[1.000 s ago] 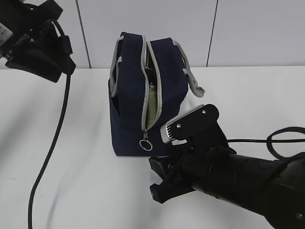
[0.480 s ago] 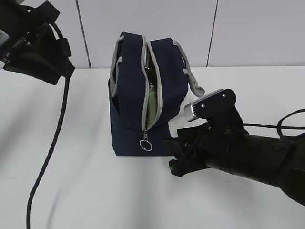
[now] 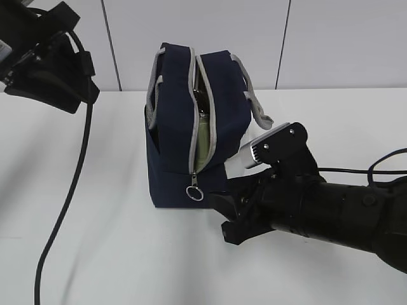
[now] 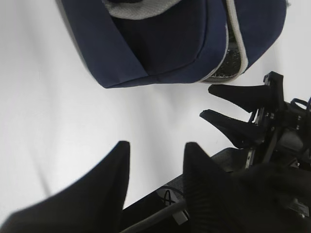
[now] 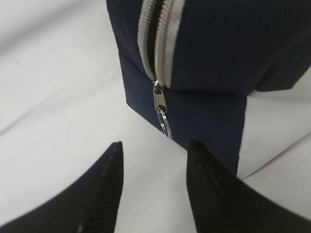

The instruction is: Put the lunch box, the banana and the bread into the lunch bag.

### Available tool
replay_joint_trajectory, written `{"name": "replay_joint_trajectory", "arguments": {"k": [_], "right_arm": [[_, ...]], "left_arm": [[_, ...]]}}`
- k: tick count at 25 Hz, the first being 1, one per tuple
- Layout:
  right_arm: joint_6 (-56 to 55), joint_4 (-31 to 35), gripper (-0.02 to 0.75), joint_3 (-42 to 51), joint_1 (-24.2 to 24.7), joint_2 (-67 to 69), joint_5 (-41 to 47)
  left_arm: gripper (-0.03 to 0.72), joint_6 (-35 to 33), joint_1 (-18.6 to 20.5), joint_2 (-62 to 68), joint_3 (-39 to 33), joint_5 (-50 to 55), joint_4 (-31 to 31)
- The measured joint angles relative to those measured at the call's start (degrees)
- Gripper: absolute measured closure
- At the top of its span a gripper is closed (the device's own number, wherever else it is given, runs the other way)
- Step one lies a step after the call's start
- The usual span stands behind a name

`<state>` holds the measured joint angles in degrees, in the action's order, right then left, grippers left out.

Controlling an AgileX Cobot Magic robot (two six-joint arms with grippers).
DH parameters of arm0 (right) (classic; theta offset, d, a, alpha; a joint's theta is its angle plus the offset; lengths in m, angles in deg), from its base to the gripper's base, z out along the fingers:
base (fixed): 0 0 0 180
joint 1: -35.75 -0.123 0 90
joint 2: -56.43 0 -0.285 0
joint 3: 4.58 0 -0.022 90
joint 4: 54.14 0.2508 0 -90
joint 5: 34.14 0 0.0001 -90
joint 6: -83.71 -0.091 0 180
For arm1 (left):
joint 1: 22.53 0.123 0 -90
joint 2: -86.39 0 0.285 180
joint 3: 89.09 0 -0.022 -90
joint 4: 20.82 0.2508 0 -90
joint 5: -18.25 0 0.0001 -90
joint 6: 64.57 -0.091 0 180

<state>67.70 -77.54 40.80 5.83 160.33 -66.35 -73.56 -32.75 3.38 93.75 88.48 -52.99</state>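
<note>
Right gripper (image 5: 153, 182) hovering low before the lunch bag (image 3: 178, 127) — jaws parted, holding nothing.

The boxy navy fabric bag is standing on the smooth white table (image 3: 114, 254) before a pale panelled wall (image 3: 343, 38), its grey zipper (image 5: 155, 43) gaping over something pale green inside; the ring pull (image 5: 164, 121) is hanging just beyond the ribbed black fingers. The left gripper (image 4: 155, 174) is hanging raised — spread, empty.

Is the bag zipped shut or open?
Open. The bag's zipper gapes along the top and down the front, something pale green shows inside, and the ring pull hangs low at the front.
</note>
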Motion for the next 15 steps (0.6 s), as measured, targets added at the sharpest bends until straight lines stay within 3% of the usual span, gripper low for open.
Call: {"name": "replay_joint_trajectory", "arguments": {"k": [8,15], "right_arm": [[-0.39,3.75,0.418,0.00,0.22,4.42,0.00],[-3.18,-2.39,0.418,0.00,4.71,6.82,-7.43]], "left_arm": [[0.410,0.00,0.00,0.00,0.00,0.05,0.00],[0.410,-0.12,0.00,0.00,0.00,0.05,0.00]]}}
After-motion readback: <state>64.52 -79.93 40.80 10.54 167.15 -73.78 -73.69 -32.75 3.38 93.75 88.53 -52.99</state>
